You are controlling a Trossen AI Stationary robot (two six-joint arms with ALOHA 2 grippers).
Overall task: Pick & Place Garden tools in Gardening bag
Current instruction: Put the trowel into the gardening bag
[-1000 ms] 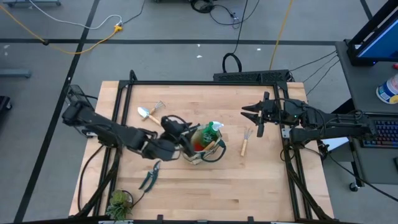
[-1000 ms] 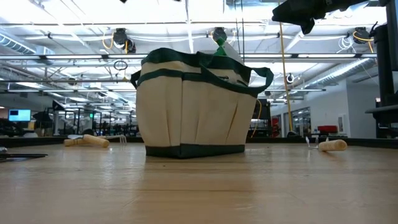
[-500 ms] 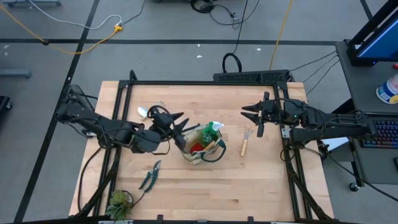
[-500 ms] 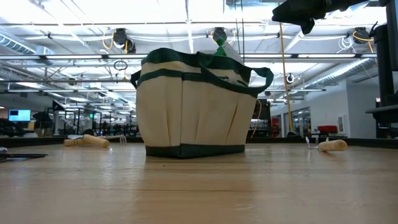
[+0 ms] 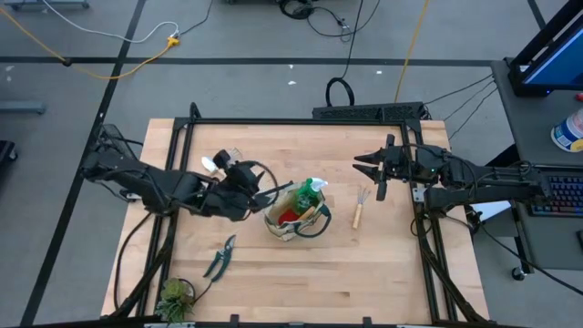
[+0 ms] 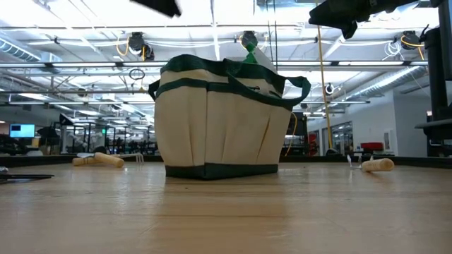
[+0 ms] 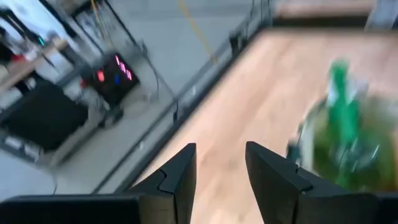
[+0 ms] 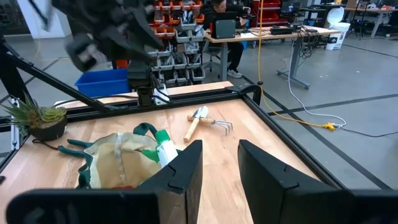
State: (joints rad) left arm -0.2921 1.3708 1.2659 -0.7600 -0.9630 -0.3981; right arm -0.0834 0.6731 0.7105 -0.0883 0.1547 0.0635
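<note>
The beige gardening bag (image 5: 296,219) with green trim stands mid-table and also shows in the low view (image 6: 219,120). A green spray bottle (image 5: 314,189) and a red glove (image 5: 290,216) stick out of it. My left gripper (image 5: 273,193) is open and empty just left of the bag, above the table. My right gripper (image 5: 360,164) is open and empty, raised at the far right. A wooden-handled hand rake (image 5: 359,210) lies right of the bag. A trowel (image 5: 211,163) lies at the far left, partly behind my left arm. Pruning shears (image 5: 219,258) lie at the near left.
A small potted plant (image 5: 173,296) stands at the near left corner. A black metal frame (image 5: 301,120) runs along the table's edges. Bare wood (image 5: 346,273) lies near and right of the bag.
My left gripper has drawn back from the bag's left rim toward the table's far left, staying open and empty. The bag and its contents have not moved.
</note>
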